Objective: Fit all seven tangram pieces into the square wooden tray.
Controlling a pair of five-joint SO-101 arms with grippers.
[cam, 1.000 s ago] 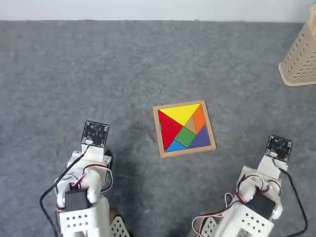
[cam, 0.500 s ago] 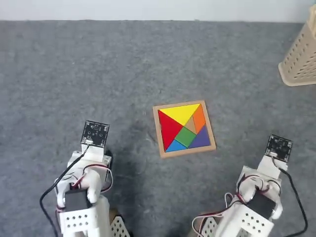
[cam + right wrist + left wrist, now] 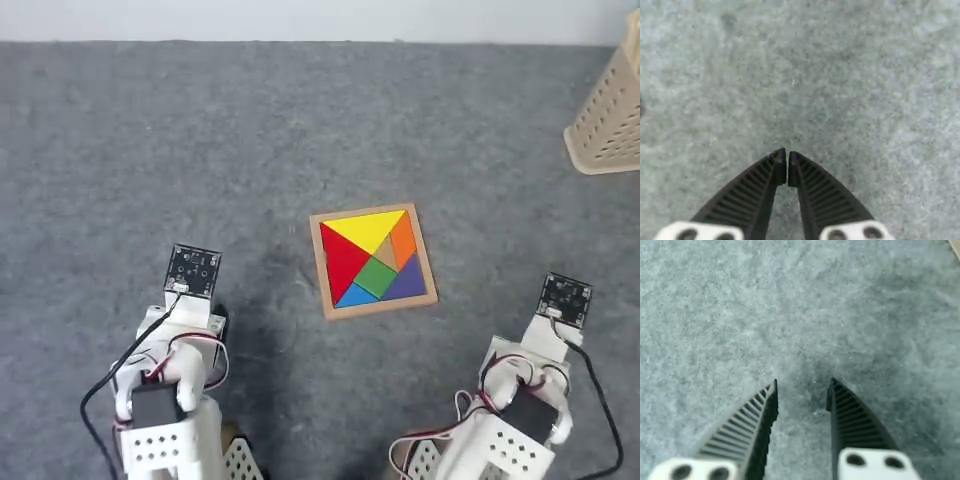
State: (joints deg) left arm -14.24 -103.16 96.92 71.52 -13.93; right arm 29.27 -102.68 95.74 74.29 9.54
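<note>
The square wooden tray (image 3: 319, 262) lies near the middle of the grey carpet. Inside it sit the yellow triangle (image 3: 365, 231), red triangle (image 3: 342, 261), green square (image 3: 376, 276), orange piece (image 3: 403, 242), purple triangle (image 3: 408, 281), blue triangle (image 3: 355, 295) and a small tan triangle (image 3: 386, 252), packed edge to edge. My left arm (image 3: 170, 380) rests at the near left, well short of the tray. Its gripper (image 3: 803, 386) is open over bare carpet, holding nothing. My right arm (image 3: 525, 395) rests at the near right, and its gripper (image 3: 786, 154) is shut and empty above the carpet.
A beige perforated basket (image 3: 610, 110) stands at the far right edge. Grey carpet (image 3: 180, 150) spreads all around the tray. A pale wall strip runs along the far edge.
</note>
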